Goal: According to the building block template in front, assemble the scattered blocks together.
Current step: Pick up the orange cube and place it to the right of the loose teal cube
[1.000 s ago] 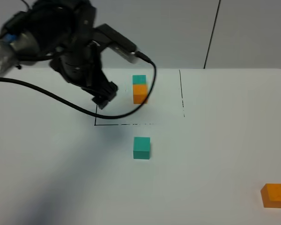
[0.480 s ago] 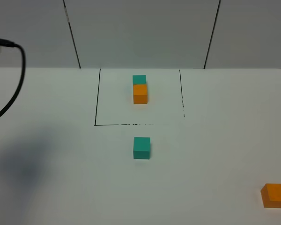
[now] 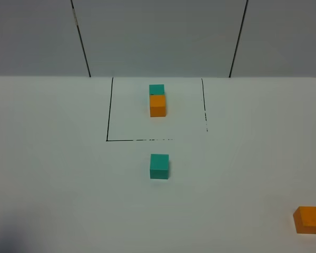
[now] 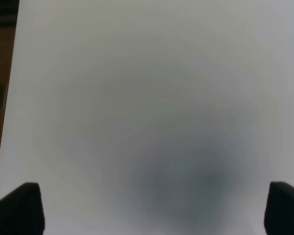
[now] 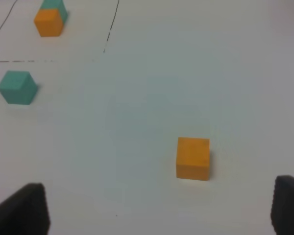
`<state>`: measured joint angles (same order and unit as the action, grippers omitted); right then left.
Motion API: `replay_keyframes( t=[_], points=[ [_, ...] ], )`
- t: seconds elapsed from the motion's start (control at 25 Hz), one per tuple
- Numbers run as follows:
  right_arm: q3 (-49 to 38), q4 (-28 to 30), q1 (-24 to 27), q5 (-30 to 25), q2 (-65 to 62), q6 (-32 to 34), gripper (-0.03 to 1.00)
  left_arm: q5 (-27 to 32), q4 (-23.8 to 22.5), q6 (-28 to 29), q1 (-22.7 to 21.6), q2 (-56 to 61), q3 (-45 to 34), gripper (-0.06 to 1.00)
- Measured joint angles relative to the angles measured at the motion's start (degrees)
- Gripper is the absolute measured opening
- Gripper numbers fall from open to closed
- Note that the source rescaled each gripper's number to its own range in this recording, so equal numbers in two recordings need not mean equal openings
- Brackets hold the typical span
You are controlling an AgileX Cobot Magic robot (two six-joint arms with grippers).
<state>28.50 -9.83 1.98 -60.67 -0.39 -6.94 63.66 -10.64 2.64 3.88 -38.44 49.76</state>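
The building block template, a teal cube (image 3: 156,89) joined to an orange cube (image 3: 157,105), sits inside a thin black outline (image 3: 109,140) at the back of the white table. The pair also shows in the right wrist view as template (image 5: 50,19). In front of the outline stands the loose teal block (image 3: 159,166) (image 5: 17,87). The loose orange block (image 3: 308,220) (image 5: 193,158) lies far off at the front right. My right gripper (image 5: 156,209) is open, short of the orange block. My left gripper (image 4: 151,210) is open over bare table. Neither arm shows in the exterior high view.
A grey panelled wall (image 3: 158,37) with dark seams rises behind the table. In the left wrist view the table's edge (image 4: 10,98) runs along one side, with brown floor beyond it.
The left arm, which hung over the outline's left side a second ago, has swung away leftward and out of the exterior high view. The blocks have not moved.
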Motion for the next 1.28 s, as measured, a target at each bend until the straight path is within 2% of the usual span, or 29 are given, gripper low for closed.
replay_keyframes(
  t=[0.12, 0.28, 0.6, 0.92, 1.16, 1.28],
  points=[
    [0.00, 0.00, 0.00, 0.00, 0.00, 0.00, 0.80, -0.12, 1.05, 0.83, 0.00, 7.55, -5.28, 0.88],
    [0.00, 0.00, 0.00, 0.00, 0.00, 0.00, 0.80, -1.33, 4.92, 1.06, 0.00, 16.02, -11.41, 0.88],
    [0.00, 0.00, 0.00, 0.00, 0.00, 0.00, 0.80, -1.62, 11.30, 1.23, 0.00, 28.90, -16.59, 0.88],
    [0.00, 0.00, 0.00, 0.00, 0.00, 0.00, 0.80, -0.75, 11.66, 1.23, 0.00, 37.01, -16.83, 0.86],
    [0.00, 0.00, 0.00, 0.00, 0.00, 0.00, 0.80, -1.37, 11.66, 1.17, 0.00, 37.97, -17.32, 0.84],
    [0.00, 0.00, 0.00, 0.00, 0.00, 0.00, 0.80, -2.58, 11.70, 1.11, 0.00, 38.08, -20.01, 0.81]
  ],
)
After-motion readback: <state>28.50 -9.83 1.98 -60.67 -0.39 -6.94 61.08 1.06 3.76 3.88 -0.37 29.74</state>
